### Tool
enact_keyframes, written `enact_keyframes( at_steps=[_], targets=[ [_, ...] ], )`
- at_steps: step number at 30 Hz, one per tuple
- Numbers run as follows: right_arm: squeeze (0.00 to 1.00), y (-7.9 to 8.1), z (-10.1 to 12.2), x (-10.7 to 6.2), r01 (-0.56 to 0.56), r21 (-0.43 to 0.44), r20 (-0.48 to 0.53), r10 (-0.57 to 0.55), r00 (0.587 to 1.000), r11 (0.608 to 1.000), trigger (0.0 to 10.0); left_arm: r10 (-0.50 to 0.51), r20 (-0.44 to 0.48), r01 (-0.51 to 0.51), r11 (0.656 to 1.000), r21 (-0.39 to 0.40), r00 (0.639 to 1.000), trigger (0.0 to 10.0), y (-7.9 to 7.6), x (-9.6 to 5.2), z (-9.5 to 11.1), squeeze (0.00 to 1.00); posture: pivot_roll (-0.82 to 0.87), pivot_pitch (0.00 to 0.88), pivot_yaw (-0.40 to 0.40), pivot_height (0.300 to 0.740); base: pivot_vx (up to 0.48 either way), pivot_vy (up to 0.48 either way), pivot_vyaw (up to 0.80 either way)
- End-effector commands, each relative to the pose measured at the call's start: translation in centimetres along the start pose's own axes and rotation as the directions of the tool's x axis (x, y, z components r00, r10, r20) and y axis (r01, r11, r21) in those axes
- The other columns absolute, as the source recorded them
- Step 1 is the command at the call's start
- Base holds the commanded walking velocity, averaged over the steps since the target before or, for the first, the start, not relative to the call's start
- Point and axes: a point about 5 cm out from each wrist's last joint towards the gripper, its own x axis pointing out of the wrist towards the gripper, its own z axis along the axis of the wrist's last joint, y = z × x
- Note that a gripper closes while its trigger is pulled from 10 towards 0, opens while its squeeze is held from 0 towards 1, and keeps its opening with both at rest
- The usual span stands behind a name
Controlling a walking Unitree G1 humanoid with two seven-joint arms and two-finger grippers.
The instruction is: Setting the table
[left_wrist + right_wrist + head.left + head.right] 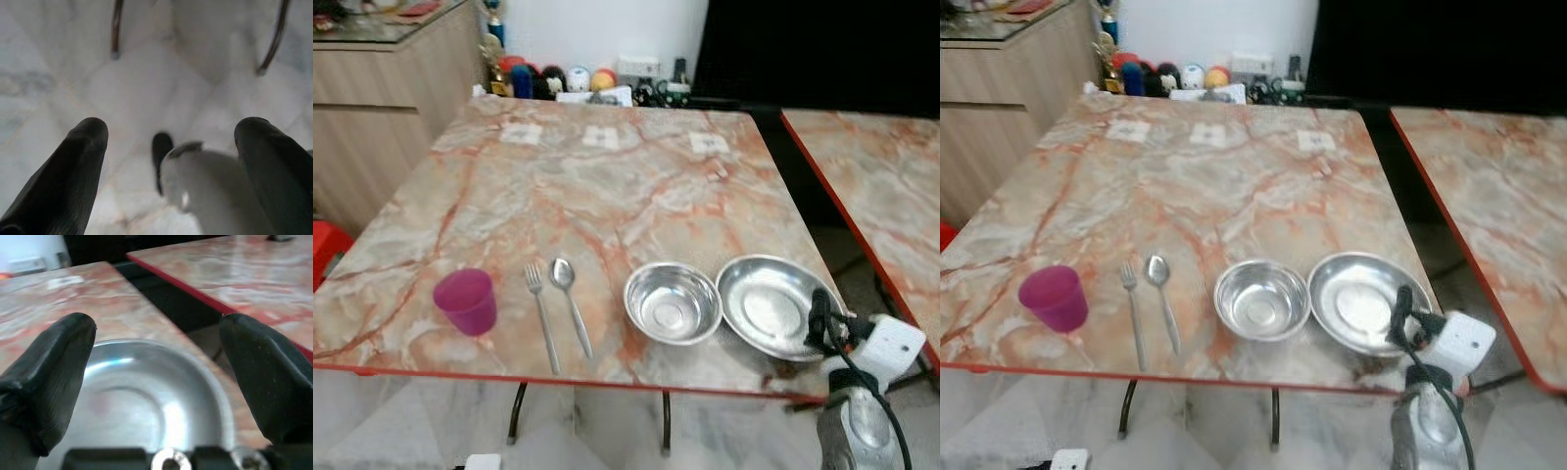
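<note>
On the marble table point(607, 186), a row lies along the near edge: a purple cup point(465, 302), a fork point(542, 315), a spoon point(570, 299), a steel bowl point(673, 304) and a steel plate point(766, 305). My right gripper point(820, 318) is at the plate's near right rim. In the right wrist view it point(156, 338) stands open, with the plate point(146, 401) lying between and beyond its fingers, nothing gripped. My left gripper point(171, 161) hangs open over the tiled floor, close to the table legs point(116, 34).
A second marble table point(881, 166) stands to the right across a dark gap. A wooden cabinet point(382, 108) is at the left. Toys and small items point(553, 80) crowd the space past the far edge. White labels point(601, 137) lie on the table's far part.
</note>
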Motion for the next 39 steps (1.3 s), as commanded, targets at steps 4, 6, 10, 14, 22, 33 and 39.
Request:
enact_keyframes(
  at_steps=[4,6,10,14,22,33,39],
  targets=[
    [0.0,-1.4,0.3,-0.6,0.054,0.001,0.01,-0.054,0.998,0.999,10.0,0.0,-0.035,0.0,1.0,-0.013,0.999,10.0,-0.2,-0.4,-1.2,0.0,-0.01,0.099,-0.051,0.74,0.0,0.0,0.0],
    [0.0,-1.6,0.4,-0.8,0.063,0.004,0.01,-0.063,0.998,0.998,10.0,-0.001,-0.035,0.001,1.0,-0.011,0.999,10.0,-0.2,-0.3,-1.2,0.0,-0.01,0.099,-0.051,0.74,0.0,0.0,0.0],
    [0.0,-1.9,0.4,-1.1,0.077,0.024,-0.006,-0.077,0.997,0.997,10.0,-0.003,-0.035,0.003,1.0,-0.009,0.999,10.0,-0.3,-0.3,-1.2,0.0,-0.02,0.1,-0.052,0.74,0.0,0.0,0.0],
    [0.0,-2.3,0.1,-1.0,0.101,0.078,-0.057,-0.097,0.994,0.992,10.0,-0.005,-0.038,0.005,1.0,-0.005,0.999,10.0,-0.3,-0.3,-1.3,0.0,-0.02,0.102,-0.052,0.74,0.0,0.0,0.0],
    [0.0,-2.2,-1.3,-0.1,0.125,0.126,-0.159,-0.105,0.982,0.984,10.0,-0.008,-0.042,0.008,1.0,-0.004,0.999,10.0,-0.4,-0.4,-1.3,0.0,-0.01,0.103,-0.056,0.74,0.0,0.0,0.0],
    [0.0,-2.5,-1.7,0.1,0.167,0.156,-0.195,-0.135,0.971,0.974,10.0,-0.007,-0.051,0.007,1.0,-0.003,0.999,10.0,-0.4,-0.5,-1.6,0.0,-0.01,0.108,-0.053,0.74,0.0,0.0,0.0],
    [0.0,-3.2,-2.5,0.0,0.235,0.215,-0.248,-0.179,0.952,0.948,7.7,-0.012,-0.054,0.012,1.0,0.003,0.998,10.0,-0.5,-0.4,-1.7,0.0,-0.01,0.107,-0.052,0.74,0.0,0.0,0.0]
  ],
)
